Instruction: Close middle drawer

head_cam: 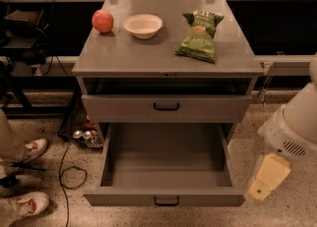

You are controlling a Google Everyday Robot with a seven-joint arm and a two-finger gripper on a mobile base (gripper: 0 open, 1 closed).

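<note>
Middle drawer (pixel 166 164) stood pulled far out at the cabinet's foot; hand (pixel 266 179) hung off to its right.
The drawer was grey sheet metal, wide and boxy, with a low flat front and a small black bar handle at centre. The matte grey tabletop (pixel 124 55) carried a round red apple (pixel 102 21), a shallow white bowl (pixel 142 25) and a crinkled green snack bag (pixel 199 36) whose print was not readable. The hand was cream and blocky, near the drawer's front right corner but not touching it; how wide it stood could not be told.

Nothing can be read. The green bag (pixel 199 36), upper right on the bench (pixel 124 57), bears lettering that cannot be made out. The gripper (pixel 262 184) hangs at lower right.
</note>
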